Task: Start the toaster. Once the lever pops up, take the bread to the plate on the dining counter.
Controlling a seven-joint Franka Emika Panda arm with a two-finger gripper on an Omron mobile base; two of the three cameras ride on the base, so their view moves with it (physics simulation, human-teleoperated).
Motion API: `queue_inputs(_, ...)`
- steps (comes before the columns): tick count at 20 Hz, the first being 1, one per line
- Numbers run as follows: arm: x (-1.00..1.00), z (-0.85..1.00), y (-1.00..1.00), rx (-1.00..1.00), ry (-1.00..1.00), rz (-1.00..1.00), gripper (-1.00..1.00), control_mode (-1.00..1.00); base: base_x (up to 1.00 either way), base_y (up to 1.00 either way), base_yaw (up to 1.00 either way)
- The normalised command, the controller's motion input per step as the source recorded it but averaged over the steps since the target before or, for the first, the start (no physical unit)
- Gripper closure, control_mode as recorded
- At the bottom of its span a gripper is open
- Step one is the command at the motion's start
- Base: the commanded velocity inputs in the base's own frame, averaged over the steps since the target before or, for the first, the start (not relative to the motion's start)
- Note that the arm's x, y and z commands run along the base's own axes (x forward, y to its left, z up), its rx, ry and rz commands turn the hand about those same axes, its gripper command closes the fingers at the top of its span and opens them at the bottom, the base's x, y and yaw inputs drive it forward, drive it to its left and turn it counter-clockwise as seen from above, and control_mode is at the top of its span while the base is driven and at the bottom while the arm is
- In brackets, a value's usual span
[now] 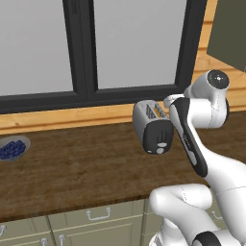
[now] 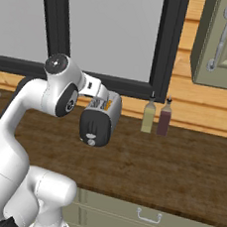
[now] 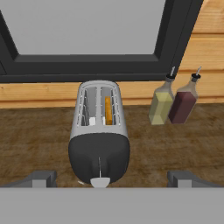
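The toaster [image 3: 99,131] stands on the wooden counter [image 1: 72,168] under the window, its black end panel facing the arm, with the bread [image 3: 107,110] sitting low in the right slot. The gripper [image 3: 111,178] hangs above and in front of that panel, jaws spread wide and empty. The lever [image 3: 100,182] shows as a pale tab at the panel's foot, between the fingertips. The likely slip is a descent that lands off the small tab, shoving the light toaster backward toward the wall instead of starting it.
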Motion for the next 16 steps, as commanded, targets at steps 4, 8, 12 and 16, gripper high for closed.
queue_inputs(4, 0.0, 0.0, 0.0, 0.0, 0.0, 0.0, -1.0, -1.0, 0.0, 0.0, 0.0)
queue_inputs(8, 0.0, 0.0, 0.0, 0.0, 0.0, 0.0, -1.0, -1.0, 0.0, 0.0, 0.0)
queue_inputs(12, 0.0, 0.0, 0.0, 0.0, 0.0, 0.0, -1.0, -1.0, 0.0, 0.0, 0.0)
queue_inputs(16, 0.0, 0.0, 0.0, 0.0, 0.0, 0.0, -1.0, -1.0, 0.0, 0.0, 0.0)
